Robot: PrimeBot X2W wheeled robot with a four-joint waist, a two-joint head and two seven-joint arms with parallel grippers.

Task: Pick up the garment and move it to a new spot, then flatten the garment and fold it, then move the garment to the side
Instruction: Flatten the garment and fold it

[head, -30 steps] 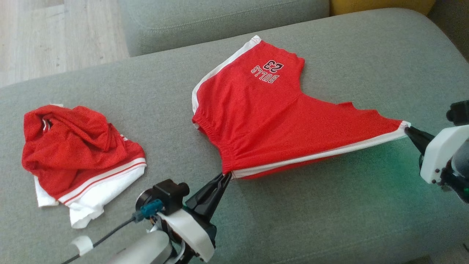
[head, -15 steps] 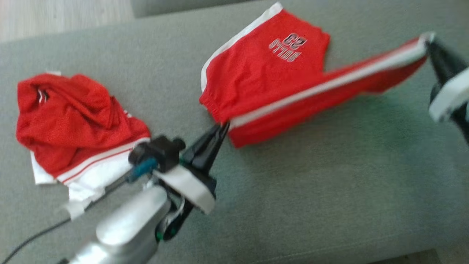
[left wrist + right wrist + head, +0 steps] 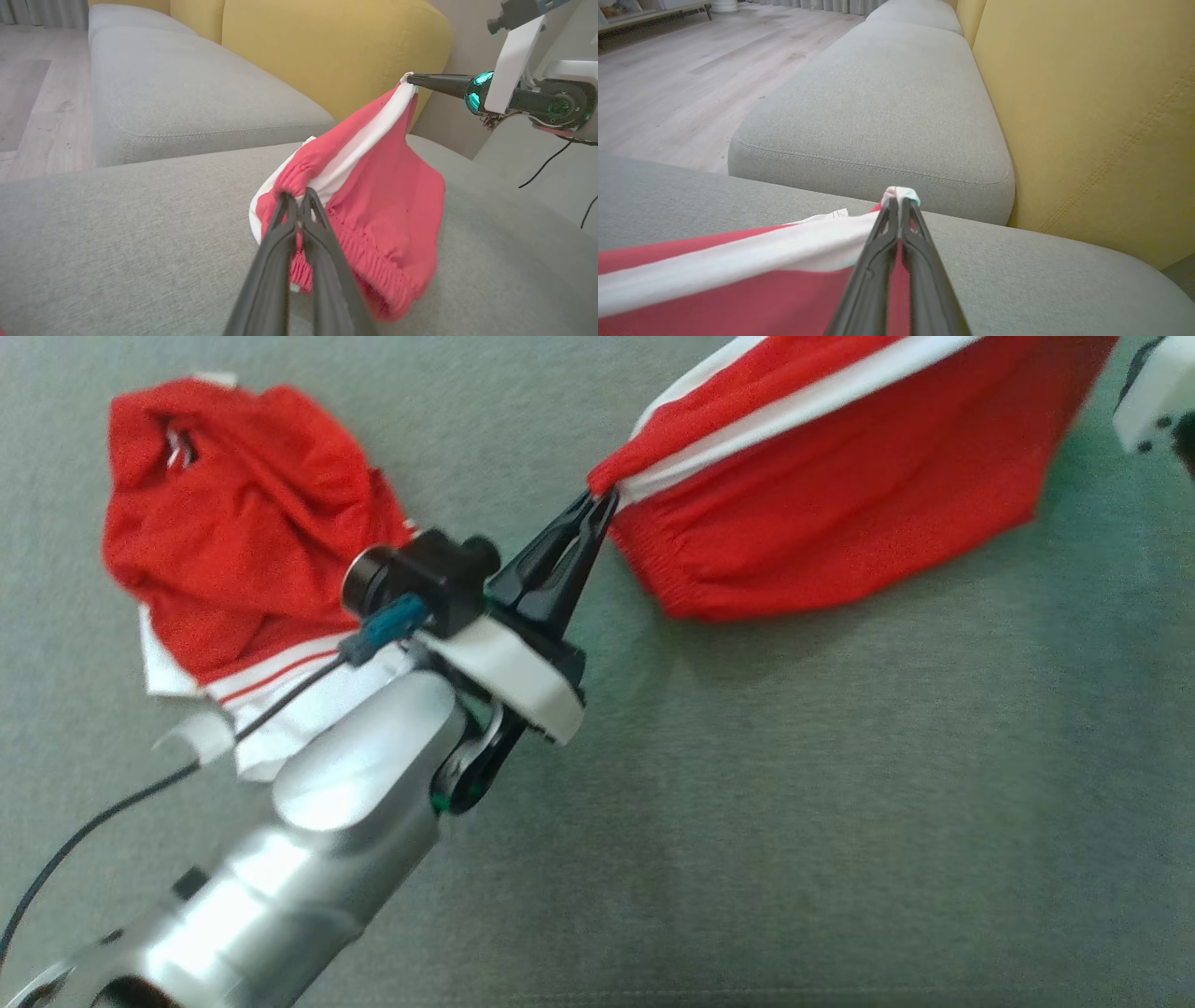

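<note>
Red fabric shorts with white side stripe [image 3: 840, 495] held up off grey fabric sofa cushion [image 3: 840, 821], stretched between both arms. Lower edge hangs close to cushion, contact unclear. Left pincer [image 3: 602, 502] clamped together on elastic waistband corner. Right pincer [image 3: 899, 201] clamped together on white-striped hem corner. Crumpled red-and-white garment [image 3: 243, 523] lies on cushion, just left of left arm. Yellow sofa backrest [image 3: 327, 46] behind.

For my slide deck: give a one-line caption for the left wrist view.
Left tool and right tool hold red shorts taut over a grey sofa cushion.
</note>
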